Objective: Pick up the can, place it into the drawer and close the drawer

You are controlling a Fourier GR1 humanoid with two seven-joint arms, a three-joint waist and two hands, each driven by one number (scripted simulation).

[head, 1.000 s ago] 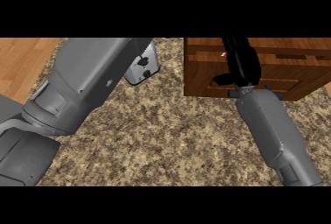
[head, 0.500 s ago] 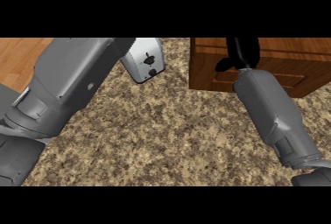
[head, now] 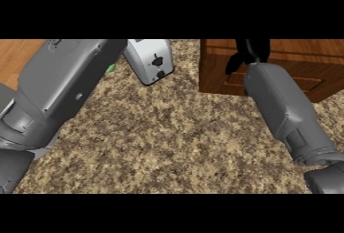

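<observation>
The wooden drawer unit (head: 295,57) stands at the top right of the counter, its drawer front (head: 299,84) facing me. My right forearm (head: 285,109) reaches up over its near left corner, and the black right hand (head: 250,51) lies over the unit's top at the view's upper edge. Whether that hand holds anything is hidden. No can shows plainly. A small green patch (head: 109,68) peeks out beside my left forearm (head: 60,91); too little of it shows to name it. The left hand is out of view.
A silver toaster (head: 151,61) lies tilted at the top middle, between the left forearm and the drawer unit. The speckled stone counter (head: 168,150) spreads across the middle and front. A wooden floor strip (head: 17,57) shows at the far left.
The right hand has moved farther up over the drawer unit, toward the view's top edge. The left forearm has drawn aside to the left, uncovering more of the toaster.
</observation>
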